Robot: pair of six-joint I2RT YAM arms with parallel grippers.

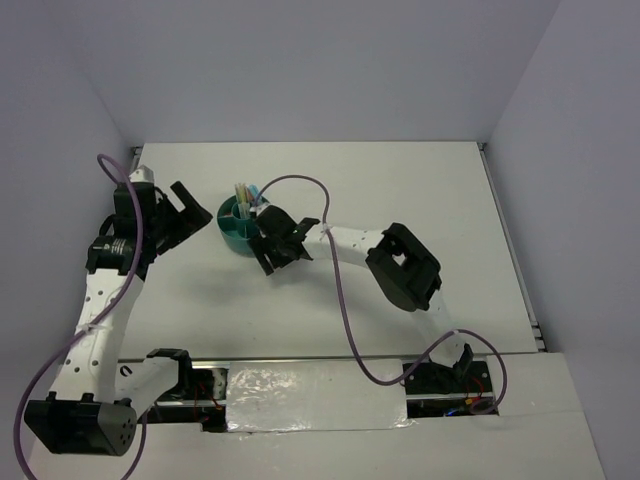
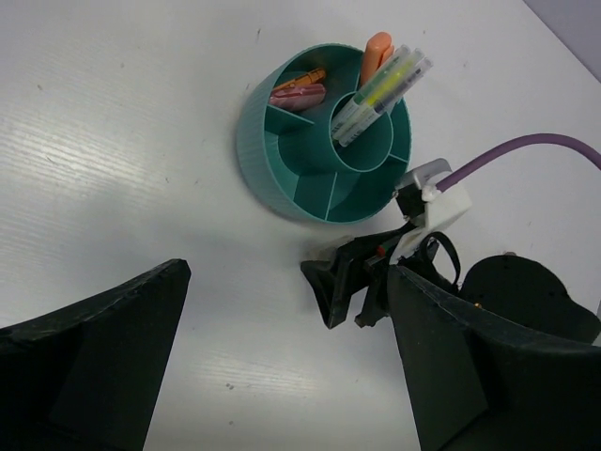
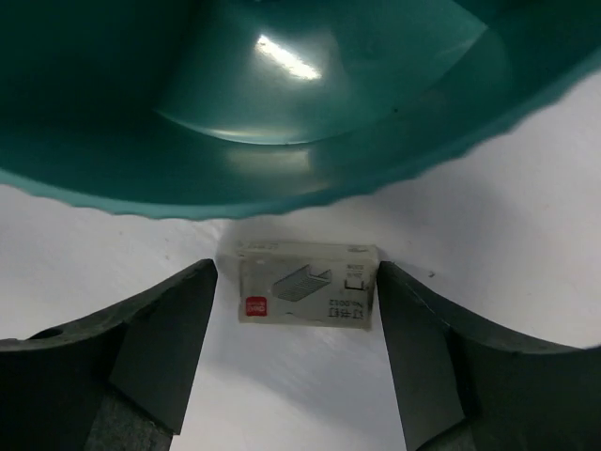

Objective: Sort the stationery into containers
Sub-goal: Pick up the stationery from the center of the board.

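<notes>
The round teal organizer (image 1: 236,236) stands left of the table's middle. Its centre cup holds pale yellow-green highlighters (image 2: 387,86); an orange marker stands behind it. One outer compartment holds a pink piece (image 2: 299,94) and a small orange one (image 2: 308,77). A whitish-tan staple box (image 3: 306,293) lies flat on the table against the organizer's wall (image 3: 282,178). My right gripper (image 3: 296,282) is open and straddles the box, one finger close to each end. In the top view the right gripper (image 1: 270,248) hides the box. My left gripper (image 2: 282,376) is open and empty, left of the organizer.
A purple cable (image 1: 345,300) loops from the right wrist to the table's front edge. Grey walls close in the white table (image 1: 400,190) on three sides. Silver tape (image 1: 310,395) covers the front strip between the arm bases.
</notes>
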